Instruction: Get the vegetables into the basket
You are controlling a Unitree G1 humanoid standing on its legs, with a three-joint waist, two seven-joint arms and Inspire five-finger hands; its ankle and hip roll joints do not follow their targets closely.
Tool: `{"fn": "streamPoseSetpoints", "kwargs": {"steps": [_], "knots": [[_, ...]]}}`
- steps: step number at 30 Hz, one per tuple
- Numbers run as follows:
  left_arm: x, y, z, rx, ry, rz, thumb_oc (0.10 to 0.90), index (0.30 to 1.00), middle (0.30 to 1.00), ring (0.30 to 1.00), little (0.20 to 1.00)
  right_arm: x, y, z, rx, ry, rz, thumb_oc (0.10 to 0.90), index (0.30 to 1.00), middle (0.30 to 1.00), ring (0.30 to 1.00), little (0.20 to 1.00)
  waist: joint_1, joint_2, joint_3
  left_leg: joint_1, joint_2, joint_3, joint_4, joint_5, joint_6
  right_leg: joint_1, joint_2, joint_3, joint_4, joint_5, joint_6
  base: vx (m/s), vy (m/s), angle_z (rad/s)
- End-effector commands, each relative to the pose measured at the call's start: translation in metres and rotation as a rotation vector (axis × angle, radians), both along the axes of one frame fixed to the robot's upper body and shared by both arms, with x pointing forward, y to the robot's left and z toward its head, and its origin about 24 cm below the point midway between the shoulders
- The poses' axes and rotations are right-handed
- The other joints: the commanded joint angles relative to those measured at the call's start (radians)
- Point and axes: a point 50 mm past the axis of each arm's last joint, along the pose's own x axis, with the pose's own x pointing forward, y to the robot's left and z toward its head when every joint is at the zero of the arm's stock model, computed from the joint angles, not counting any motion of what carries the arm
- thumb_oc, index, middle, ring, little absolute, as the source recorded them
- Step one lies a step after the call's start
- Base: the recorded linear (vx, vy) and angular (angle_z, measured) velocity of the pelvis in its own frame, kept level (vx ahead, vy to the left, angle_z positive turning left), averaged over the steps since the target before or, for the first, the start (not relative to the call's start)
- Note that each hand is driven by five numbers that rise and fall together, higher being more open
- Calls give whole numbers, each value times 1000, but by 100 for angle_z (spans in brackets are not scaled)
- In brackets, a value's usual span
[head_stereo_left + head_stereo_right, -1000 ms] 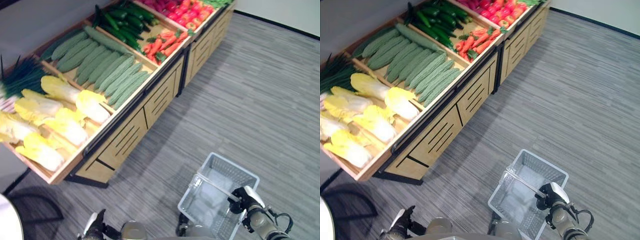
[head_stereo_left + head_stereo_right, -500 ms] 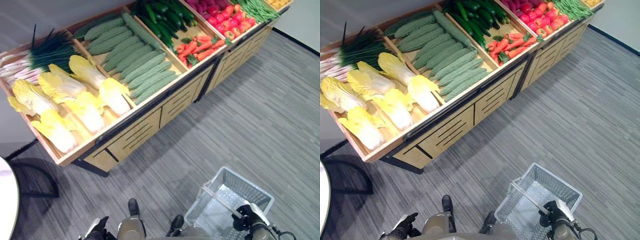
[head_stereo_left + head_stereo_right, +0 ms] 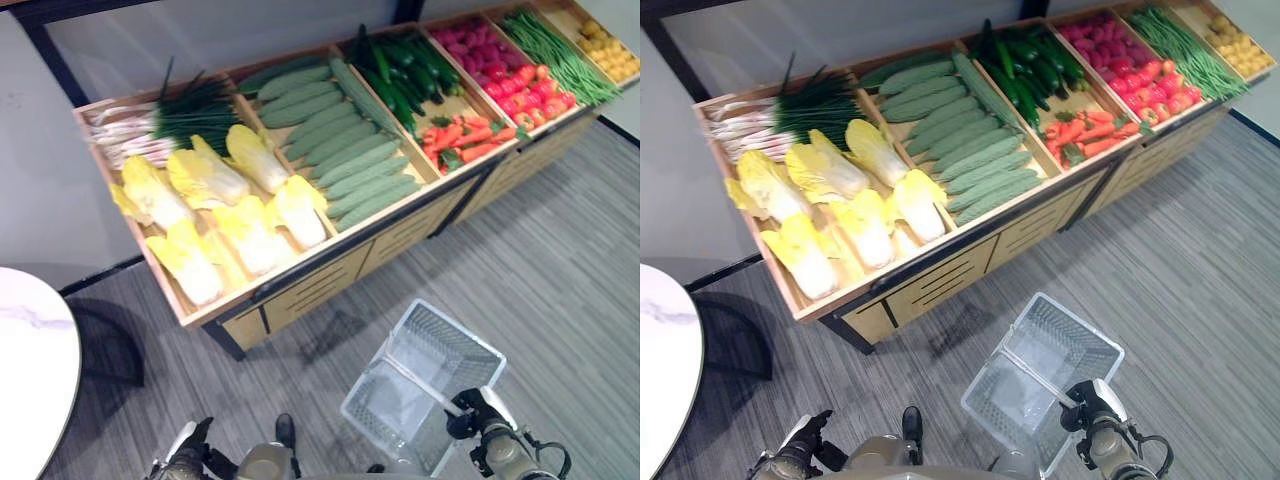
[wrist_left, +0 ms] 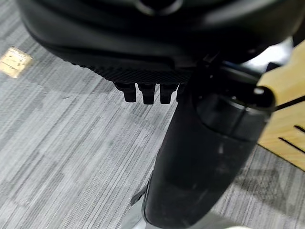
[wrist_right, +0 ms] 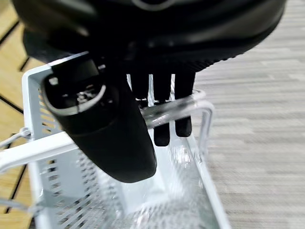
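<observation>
A white mesh basket [image 3: 463, 334] hangs low over the grey floor in front of the stand. My right hand [image 3: 468, 409] is shut on its clear handle [image 5: 167, 109], with fingers curled over the bar. The basket looks empty inside. On the wooden stand [image 3: 310, 283] lie yellow napa cabbages [image 3: 232, 215], pale green ridged gourds [image 3: 345, 150], dark cucumbers [image 3: 400, 62], carrots [image 3: 465, 135] and green onions [image 3: 165, 112]. My left hand [image 3: 188, 452] hangs at the lower left with relaxed fingers [image 4: 145, 93], holding nothing.
Red vegetables [image 3: 510, 80], green beans [image 3: 555, 45] and yellow produce [image 3: 605, 40] lie in the stand's far right bins. A round white table [image 3: 30, 370] stands at the lower left. Open grey floor lies right of the basket.
The whole picture has shifted, so the camera moved: the stand now shows more fully and farther off. The basket stays in my right hand; the left hand stays low.
</observation>
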Motion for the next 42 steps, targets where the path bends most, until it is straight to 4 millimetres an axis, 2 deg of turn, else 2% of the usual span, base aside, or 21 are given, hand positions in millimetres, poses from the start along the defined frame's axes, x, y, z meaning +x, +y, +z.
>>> {"fn": "streamPoseSetpoints", "kwargs": {"steps": [1,3,4,5,8,10,15,18,21,22,23,24,25,26,30,31,32,37,39,41,42], "knots": [[7,9,6,11,-58,40,900,1000,1000,1000,1000,4,-35,17,-91,-56,-76,400,300,300,300,300,-24,45,43,27,65,-45,2,-11,-114,-32,30,76,-270,208,38,194,-209,68],[9,11,7,16,-64,52,900,1000,1000,1000,1000,1,-37,16,-84,-59,-125,400,300,300,300,300,-45,35,42,31,67,-88,12,-24,-131,-39,26,143,-415,225,48,205,-206,75],[9,11,7,16,-63,52,900,1000,1000,1000,1000,1,-37,16,-84,-59,-125,400,300,300,300,300,-45,37,45,34,68,-89,13,-26,-131,-34,28,142,-418,225,48,236,-229,97],[12,14,9,26,-79,76,900,1000,1000,1000,1000,-4,-40,15,-55,-87,-227,400,300,300,300,300,-67,30,43,38,71,-139,25,-45,-143,-48,27,262,-514,251,62,250,-242,90],[14,17,10,27,-90,107,900,1000,1000,1000,1000,-14,-42,12,-28,-80,-305,400,300,300,300,300,-86,22,38,55,81,-188,29,-65,-156,-46,45,347,-533,251,73,205,-219,98],[7,21,9,32,-78,157,900,1000,1000,1000,1000,-23,-41,8,-9,-66,-365,400,300,300,300,300,-79,5,11,72,109,-208,24,-64,-178,-11,61,289,-531,214,64,209,-307,101],[-3,24,7,20,-78,253,900,1000,1000,1000,1000,-33,-48,7,-24,-23,-400,400,300,300,300,300,-71,13,-15,57,165,-235,41,-46,-211,36,120,240,-567,175,31,112,-269,29],[-8,22,5,-11,-92,355,900,1000,1000,1000,1000,-42,-59,10,-50,-21,-471,400,300,300,300,300,-66,23,-21,41,192,-243,53,8,-232,72,138,193,-584,163,14,67,-206,11],[-6,12,2,-37,-109,390,900,1000,1000,1000,1000,-59,-67,10,-75,18,-514,400,300,300,300,300,-82,34,-20,24,215,-158,56,55,-243,110,129,130,-608,157,6,-3,-97,59],[-9,10,1,-44,-118,441,900,1000,1000,1000,1000,-68,-67,8,-79,33,-530,400,300,300,300,300,-93,40,-24,25,229,-65,40,76,-249,128,126,101,-631,159,7,-24,-40,62],[-9,10,0,-44,-118,441,900,1000,1000,1000,1000,-68,-67,8,-79,33,-530,400,300,300,300,300,-93,40,-24,27,229,-65,39,76,-249,129,126,101,-632,159,7,-15,-23,61],[-11,10,0,-37,-133,491,900,1000,1000,1000,1000,-75,-65,7,-82,56,-533,400,300,300,300,300,-94,44,-31,34,237,-25,17,89,-255,136,125,86,-646,163,11,28,-1,78],[-16,17,3,-7,-198,655,900,1000,1000,1000,1000,-78,-60,3,-85,85,-512,400,300,300,300,300,-87,49,-52,57,237,-13,-37,84,-257,133,127,83,-659,168,17,35,1,55],[-17,20,4,-2,-222,714,900,1000,1000,1000,1000,-82,-59,2,-90,96,-516,400,300,300,300,300,-86,50,-59,60,239,-6,-45,83,-258,132,125,78,-659,171,20,38,13,25],[-34,66,24,182,-380,1177,900,1000,1000,1000,1000,-84,-50,-2,-100,103,-502,400,300,300,300,300,-78,41,-73,70,233,-4,-46,64,-263,139,105,69,-659,179,32,18,36,-6],[-34,67,24,182,-381,1177,900,1000,1000,1000,1000,-83,-50,-3,-99,102,-501,400,300,300,300,300,-79,39,-75,65,232,-5,-46,68,-262,134,104,68,-659,181,32,21,43,3],[-41,83,33,246,-425,1302,900,1000,1000,1000,1000,-85,-50,-3,-100,108,-494,400,300,300,300,300,-77,38,-78,74,229,-4,-46,59,-263,142,100,69,-659,182,35,4,70,5],[-36,142,82,495,-626,1353,900,1000,1000,1000,1000,-82,-48,-2,-114,94,-440,400,300,300,300,300,-73,23,-98,74,212,-12,-46,48,-264,150,79,59,-659,195,49,-1,69,4],[-15,169,123,635,-809,1270,900,1000,1000,1000,1000,-85,-46,-4,-112,104,-414,400,300,300,300,300,-69,18,-106,74,209,-17,-46,43,-268,154,73,54,-659,199,56,-4,29,7],[22,172,167,687,-1079,1118,900,1000,1000,1000,1000,-91,-43,-5,-108,111,-418,400,300,300,300,300,-60,14,-109,72,209,-27,-46,39,-270,160,71,45,-659,196,60,-12,7,10],[33,167,180,688,-1166,1058,900,1000,1000,1000,1000,-93,-43,-6,-105,113,-431,400,300,300,300,300,-56,12,-113,63,209,-35,-46,44,-270,156,66,37,-659,199,60,-14,-4,15]]}}
